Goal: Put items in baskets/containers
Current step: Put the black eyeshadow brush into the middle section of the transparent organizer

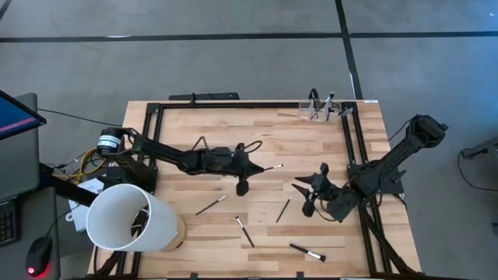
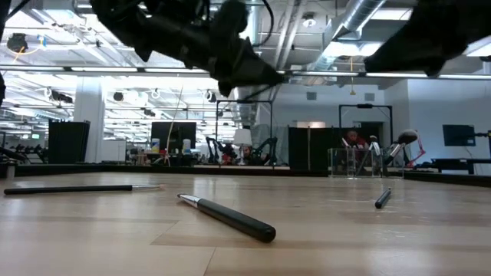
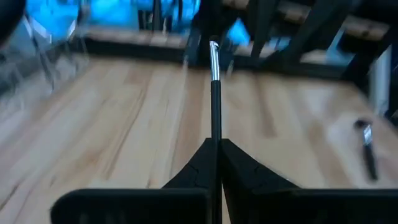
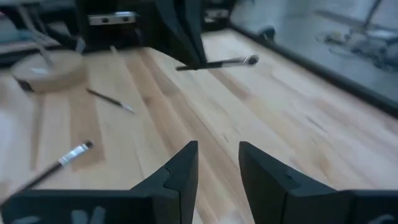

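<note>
While the left tool (image 3: 216, 152) clamps a brush (image 3: 214, 93) — tip blurred

1. Both arms are dark, near black, built of slim jointed links.
2. The left arm (image 1: 175, 158) carries a silvery ringed cylinder with a blue band at its base, beside yellow cables.
3. A thin black cable loops just behind the left gripper (image 1: 253, 166).
4. The right gripper (image 4: 217, 163) has two black wedge-shaped fingers.

Four loose brushes (image 1: 244, 231) on wood, clear holder (image 1: 320, 109) (brushes inside) at far edge
</note>
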